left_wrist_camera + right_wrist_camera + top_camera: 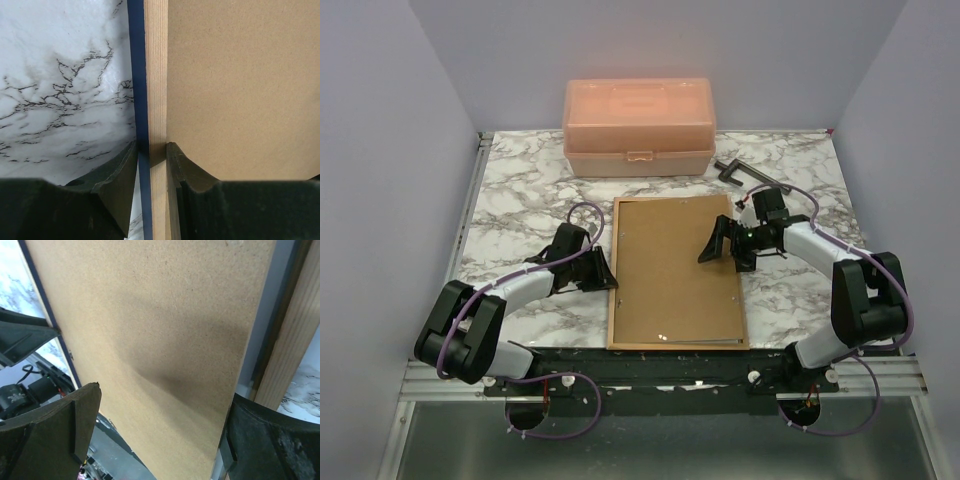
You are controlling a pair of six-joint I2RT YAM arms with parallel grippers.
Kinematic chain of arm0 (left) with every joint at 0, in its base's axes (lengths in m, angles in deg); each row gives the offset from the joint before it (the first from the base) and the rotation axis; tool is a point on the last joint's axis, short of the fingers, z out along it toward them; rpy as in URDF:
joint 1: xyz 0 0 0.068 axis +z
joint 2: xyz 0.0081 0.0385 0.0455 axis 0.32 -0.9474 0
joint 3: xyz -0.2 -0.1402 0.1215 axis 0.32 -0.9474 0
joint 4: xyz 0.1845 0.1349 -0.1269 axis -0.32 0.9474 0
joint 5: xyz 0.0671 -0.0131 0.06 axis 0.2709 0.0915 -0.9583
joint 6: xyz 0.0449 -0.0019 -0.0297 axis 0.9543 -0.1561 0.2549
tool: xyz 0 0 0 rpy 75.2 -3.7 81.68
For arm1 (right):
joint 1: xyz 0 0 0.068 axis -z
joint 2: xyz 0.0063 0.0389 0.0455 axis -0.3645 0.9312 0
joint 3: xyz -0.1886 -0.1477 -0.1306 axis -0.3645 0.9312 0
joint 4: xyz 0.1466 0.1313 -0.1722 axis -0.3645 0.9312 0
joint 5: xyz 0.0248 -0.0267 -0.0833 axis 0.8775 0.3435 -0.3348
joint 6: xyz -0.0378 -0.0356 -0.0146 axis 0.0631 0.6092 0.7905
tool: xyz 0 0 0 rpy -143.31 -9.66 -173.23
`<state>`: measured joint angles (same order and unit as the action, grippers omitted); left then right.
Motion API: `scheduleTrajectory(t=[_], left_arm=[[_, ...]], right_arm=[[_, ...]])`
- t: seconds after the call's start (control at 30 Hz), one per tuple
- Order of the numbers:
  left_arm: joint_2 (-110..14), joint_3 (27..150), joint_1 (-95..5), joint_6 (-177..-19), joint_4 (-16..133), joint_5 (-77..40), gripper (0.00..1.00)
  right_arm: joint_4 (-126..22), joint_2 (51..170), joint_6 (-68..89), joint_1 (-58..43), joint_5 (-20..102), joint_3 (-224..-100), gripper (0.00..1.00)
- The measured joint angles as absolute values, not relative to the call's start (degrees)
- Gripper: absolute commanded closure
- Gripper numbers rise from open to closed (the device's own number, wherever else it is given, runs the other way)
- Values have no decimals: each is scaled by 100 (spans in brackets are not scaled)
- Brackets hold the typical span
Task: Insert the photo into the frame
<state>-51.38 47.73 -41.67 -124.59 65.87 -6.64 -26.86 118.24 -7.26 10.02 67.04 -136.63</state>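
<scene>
The frame (pixel 615 290) lies face down mid-table, tan wood back up. The plain brown backing board (pixel 670 270) rests in it. My left gripper (pixel 604 270) is shut on the frame's left rail; in the left wrist view the rail (pixel 156 75) runs between the fingertips of the gripper (pixel 151 147), with the navy edge (pixel 136 60) on the outer side. My right gripper (pixel 723 245) is open over the board's right part. In the right wrist view the gripper (pixel 160 440) straddles the board (pixel 150 330), whose right edge stands apart from the wood rail (pixel 292 340). The photo is out of view.
A peach plastic box (pixel 638 128) stands at the back, just beyond the frame. A black metal tool (pixel 740 172) lies at the back right. White walls close in the marble table (pixel 520 190) on three sides.
</scene>
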Motion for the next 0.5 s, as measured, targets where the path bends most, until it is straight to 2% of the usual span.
scheduleTrajectory(t=[0.5], left_arm=[[-5179, 4810, -4178, -12463, 6619, -660, 70]], right_arm=[[-2590, 11824, -717, 502, 5618, -13665, 3]])
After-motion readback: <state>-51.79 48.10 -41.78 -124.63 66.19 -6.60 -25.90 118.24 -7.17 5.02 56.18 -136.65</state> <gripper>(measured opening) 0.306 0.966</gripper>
